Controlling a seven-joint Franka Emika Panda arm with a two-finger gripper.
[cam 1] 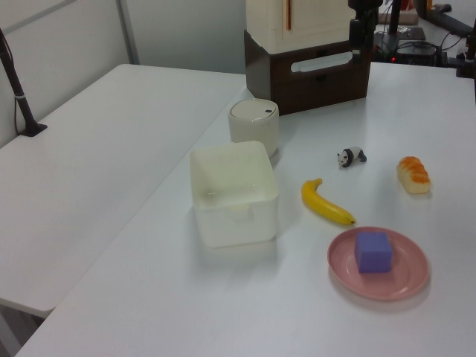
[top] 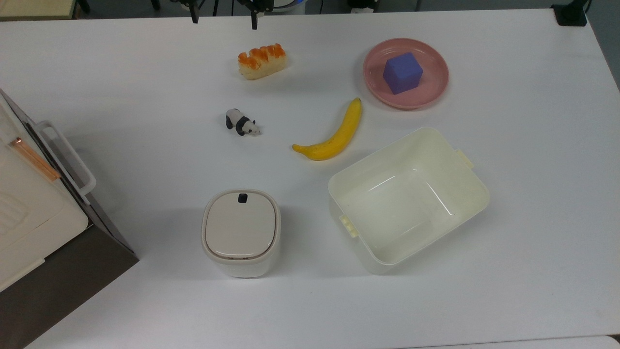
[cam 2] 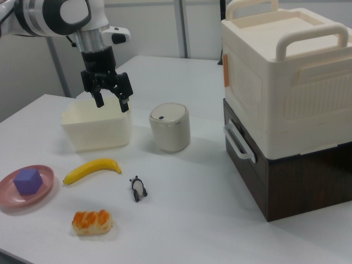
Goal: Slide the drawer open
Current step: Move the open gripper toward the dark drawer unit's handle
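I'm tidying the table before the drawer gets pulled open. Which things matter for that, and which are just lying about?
Needed: drawer, shut; gripper, open.

Lying about: lidded bin, cream tub, banana, panda figure, bread, pink plate, purple cube.

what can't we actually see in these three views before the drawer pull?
- Drawer interior: front is flush with the cabinet, so inside is hidden in the right view.
- Drawer in the top view: cut by the top view's left edge, with the cream box stacked on it covering most of it.
- White lidded bin: lid down, contents hidden.
- Gripper: open in the right view; in the top view just its fingertips poke in at the upper edge.
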